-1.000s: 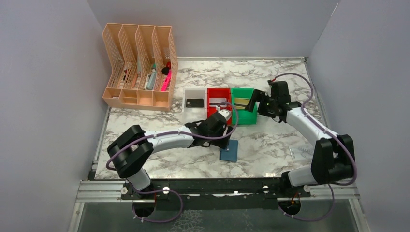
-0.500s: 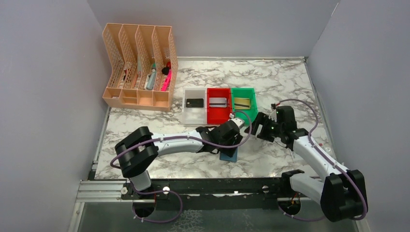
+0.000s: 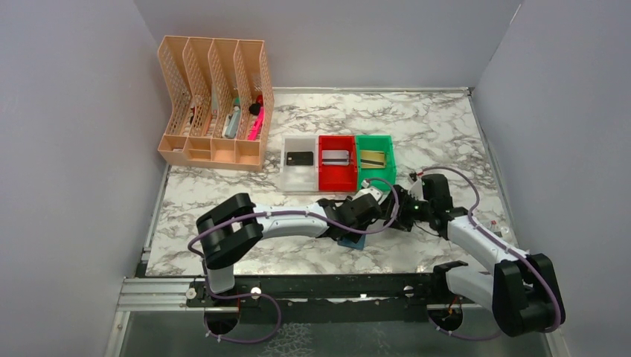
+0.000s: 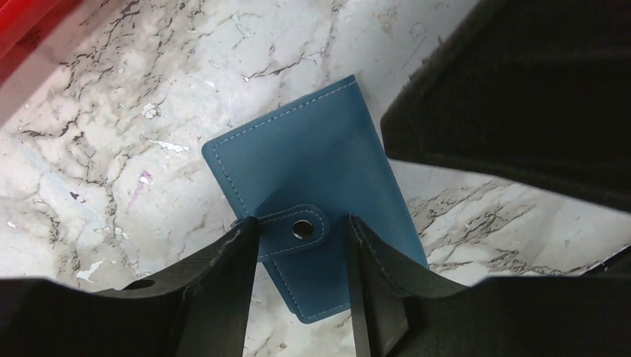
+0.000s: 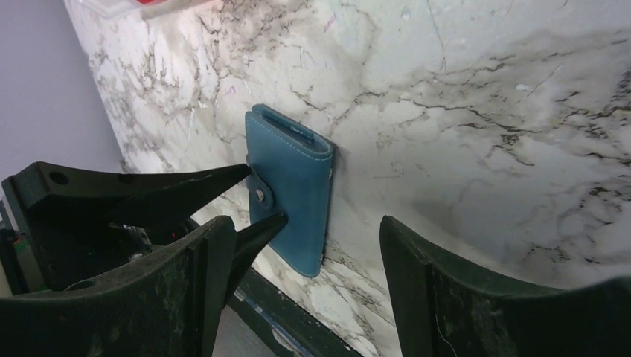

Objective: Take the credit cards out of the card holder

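At card holder (image 4: pixel 312 171): right fingers (image 5: pixel 461 297) newly arrived, spread; left fingers (image 4: pixel 216 297) straddling tab (image 4: pixel 294 227), apart

The holder (image 4: pixel 312 193) lies on the worktop (image 3: pixel 446 126), before three bins (image 3: pixel 336 177) side by side, a card (image 3: pixel 299 158) in each; a rack (image 3: pixel 212 74) stands to their left, farther back.

The card holder (image 4: pixel 312 178) is blue with pale stitching, the table (image 4: pixel 97 97) white marble veined grey.

Left end effector (image 4: pixel 301 223) jaws seemingly half-closed; right end effector (image 5: pixel 301 227) wide.
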Tool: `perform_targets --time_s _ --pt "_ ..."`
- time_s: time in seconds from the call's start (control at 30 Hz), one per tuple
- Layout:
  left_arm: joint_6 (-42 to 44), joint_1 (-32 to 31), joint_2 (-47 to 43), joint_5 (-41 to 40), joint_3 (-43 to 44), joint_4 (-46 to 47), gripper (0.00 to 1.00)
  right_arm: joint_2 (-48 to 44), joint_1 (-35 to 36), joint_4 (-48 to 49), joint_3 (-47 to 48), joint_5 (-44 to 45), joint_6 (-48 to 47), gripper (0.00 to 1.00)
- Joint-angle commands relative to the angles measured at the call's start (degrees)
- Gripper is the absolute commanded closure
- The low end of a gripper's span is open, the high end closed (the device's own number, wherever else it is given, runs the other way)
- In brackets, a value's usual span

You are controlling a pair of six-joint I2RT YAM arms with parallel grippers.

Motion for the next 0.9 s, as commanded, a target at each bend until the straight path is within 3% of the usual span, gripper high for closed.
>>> perform_targets --time_s 0.0,0.4,0.77,0.87 --pt "-0.8 -0.8 2.6 -4.8 0.9 -2.5 0.54 1.2 -0.1 5.2 -2.4 -5.5 2.7 0.25" --pt "-2.5 -0.8 2.9 -6.2 -1.0 -2.9 0.82 4.8 0.0 9.2 -5.3 -9.5 3.8 0.31" --pt "-4.4 -0.9 -0.1 -6.3 -1.6 -1.2 0.87 5.6 0.0 7.0 -3.9 -9.3 0.4 0.3" --pt "-5.1 -0.8 -2.1 -6.7 -2.5 0.0 0.81 5.1 0.0 4.7 -2.8 -7.9 -1.4 0.29"
